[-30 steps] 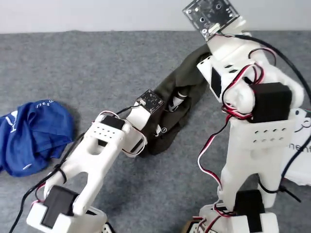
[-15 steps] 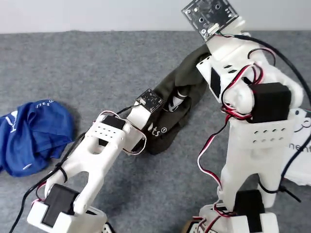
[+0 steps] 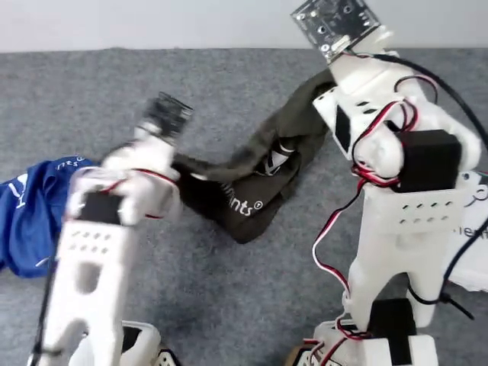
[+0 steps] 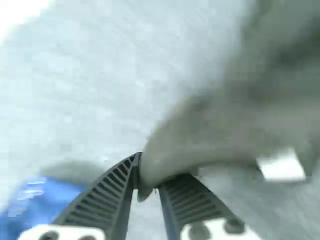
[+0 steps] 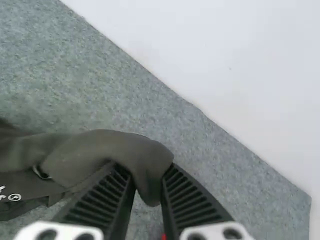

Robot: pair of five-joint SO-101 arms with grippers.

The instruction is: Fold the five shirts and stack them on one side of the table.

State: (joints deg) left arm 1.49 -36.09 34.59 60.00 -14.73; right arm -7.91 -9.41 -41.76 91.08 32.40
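Note:
A dark olive shirt [image 3: 255, 171] hangs stretched above the grey table between both arms. My left gripper [image 4: 147, 192] is shut on one end of the shirt [image 4: 220, 130], and the high view shows that arm [image 3: 114, 206] at the left. My right gripper [image 5: 148, 192] is shut on a bunched fold of the shirt [image 5: 100, 150] near the table's far edge, under the right arm [image 3: 381, 130]. White print shows on the sagging lower part of the cloth. A crumpled blue shirt [image 3: 42, 210] lies at the table's left edge, partly behind the left arm.
Grey carpet-like cloth covers the table [image 3: 191, 91], which ends at a white wall [image 5: 225, 60] at the back. Something white with print [image 3: 473, 229] lies at the right edge behind the right arm.
My left arm has swung left and back with its end of the olive shirt, pulling the cloth out longer. The right arm has barely moved.

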